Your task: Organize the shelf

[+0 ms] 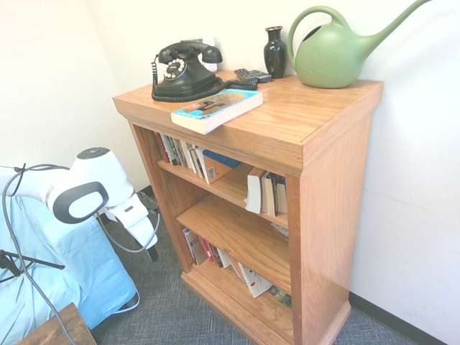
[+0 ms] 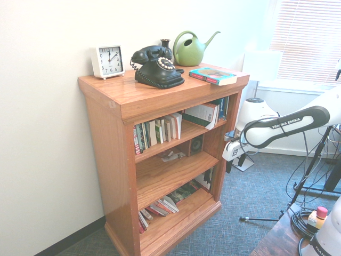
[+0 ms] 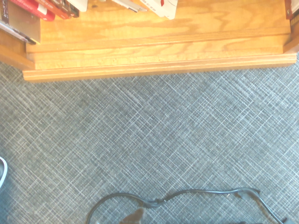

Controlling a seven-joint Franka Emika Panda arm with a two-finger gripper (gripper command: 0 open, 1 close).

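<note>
Hand (image 2: 235, 163) hung wide and empty beside the orange-brown oak shelf (image 2: 156, 154), with its thick flat top, above woven grey carpet (image 3: 154, 130)

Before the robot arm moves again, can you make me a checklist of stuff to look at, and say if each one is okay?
1. Gripper open and empty: ok.
2. Gripper apart from the bookcase: ok, there's a gap.
3. Phone handset resting on the phone: ok.
4. Watering can upright: ok.
5. Bottom-shelf books standing straight: not ok, several lean.
6. Small things on the middle shelf steady: ok.
</note>
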